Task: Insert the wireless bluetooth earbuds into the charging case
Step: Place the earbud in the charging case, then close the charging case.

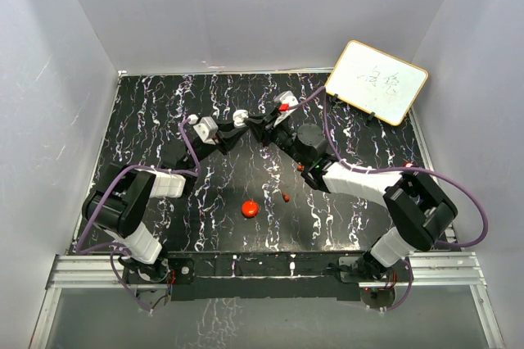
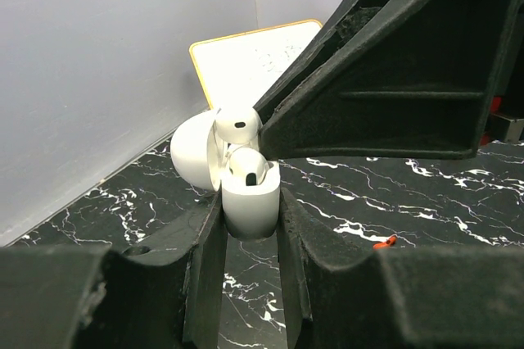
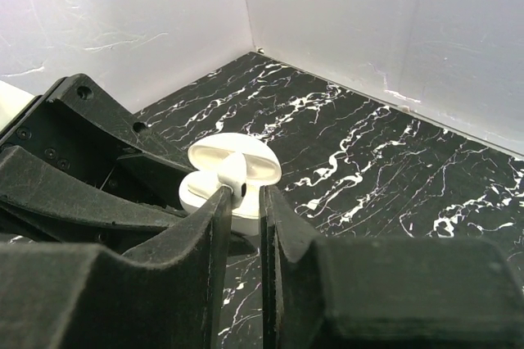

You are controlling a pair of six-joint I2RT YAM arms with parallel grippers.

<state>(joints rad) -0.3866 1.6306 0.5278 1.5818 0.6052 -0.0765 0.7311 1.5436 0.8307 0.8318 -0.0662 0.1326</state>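
Both grippers meet mid-table, well away from the walls (image 1: 74,54). The left gripper (image 2: 250,218) clamps the open case (image 2: 262,193) by its sides. The right gripper (image 3: 244,197) releases a white earbud (image 2: 237,124) at the case. A red earbud (image 1: 286,197) and a puck (image 1: 250,209) lie apart on open tabletop.

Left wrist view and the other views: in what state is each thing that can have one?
charging case: lid open, clamped in left tool.
white earbud: released by right tool, resting in the case.
red earbud: loose on the table.
red puck: lying on the table, untouched.
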